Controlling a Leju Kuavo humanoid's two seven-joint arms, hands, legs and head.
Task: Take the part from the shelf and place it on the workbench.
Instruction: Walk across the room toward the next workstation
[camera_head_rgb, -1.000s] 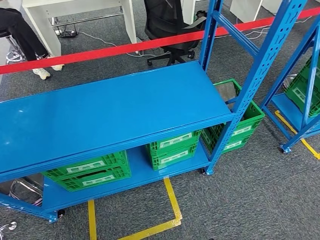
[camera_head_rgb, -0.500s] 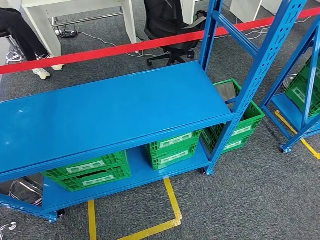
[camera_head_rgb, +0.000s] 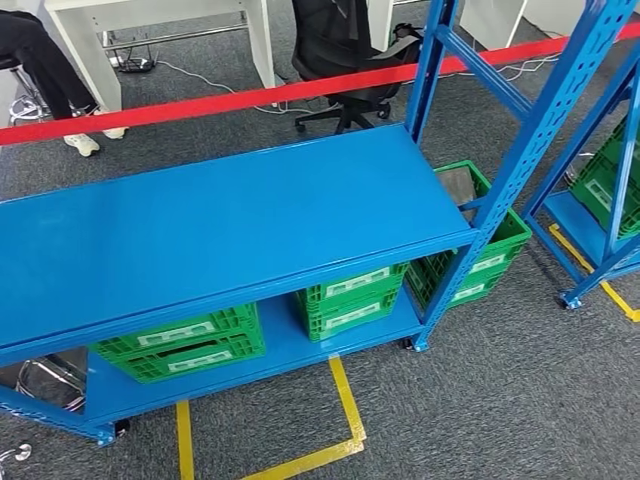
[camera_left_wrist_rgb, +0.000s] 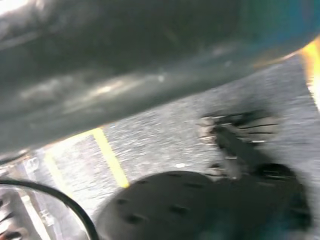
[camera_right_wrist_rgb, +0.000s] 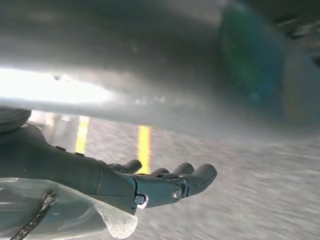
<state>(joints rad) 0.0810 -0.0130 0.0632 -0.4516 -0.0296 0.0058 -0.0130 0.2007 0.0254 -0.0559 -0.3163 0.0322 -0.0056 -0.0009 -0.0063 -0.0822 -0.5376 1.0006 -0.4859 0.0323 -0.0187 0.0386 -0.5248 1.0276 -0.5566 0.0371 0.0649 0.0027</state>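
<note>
Part: we can't make one out. Shelf (camera_head_rgb: 226, 215) top deck is bare blue; green crates (camera_head_rgb: 185, 345) sit on the lower deck, another crate (camera_head_rgb: 483, 255) by the upright. Red tape (camera_head_rgb: 226, 100) runs behind, chair (camera_head_rgb: 340, 50) past it. Our right hand (camera_right_wrist_rgb: 166, 185) hangs over carpet, fingers extended, holding nothing. Left hand: blurred, can't tell.
</note>
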